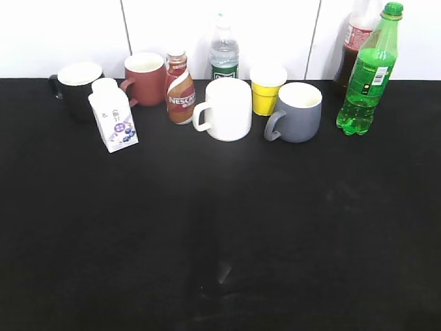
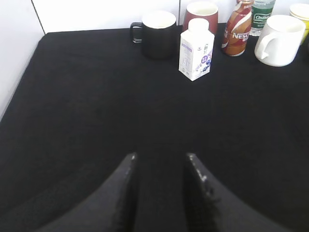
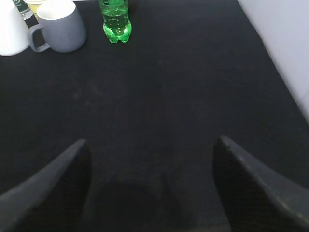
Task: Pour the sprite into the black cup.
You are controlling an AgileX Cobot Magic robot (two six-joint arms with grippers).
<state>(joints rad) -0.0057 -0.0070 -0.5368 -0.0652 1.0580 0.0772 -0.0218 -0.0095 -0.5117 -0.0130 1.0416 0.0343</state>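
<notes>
The sprite [image 1: 367, 74], a green bottle with a green cap, stands upright at the back right; its lower part shows in the right wrist view [image 3: 115, 20]. The black cup [image 1: 76, 89], white inside, stands at the back left and shows in the left wrist view [image 2: 157, 34]. My left gripper [image 2: 160, 157] is partly closed and empty, low over the cloth, well short of the cup. My right gripper [image 3: 152, 144] is wide open and empty, well short of the sprite. Neither gripper shows in the exterior view.
Along the back stand a brownish-red mug [image 1: 146, 78], a white carton [image 1: 114, 115], a Nescafe bottle [image 1: 180, 88], a water bottle [image 1: 224, 53], a white mug [image 1: 226, 109], a yellow cup [image 1: 266, 89], a grey mug [image 1: 297, 112] and a dark drink bottle [image 1: 353, 41]. A black cloth [image 1: 220, 234] covers the table.
</notes>
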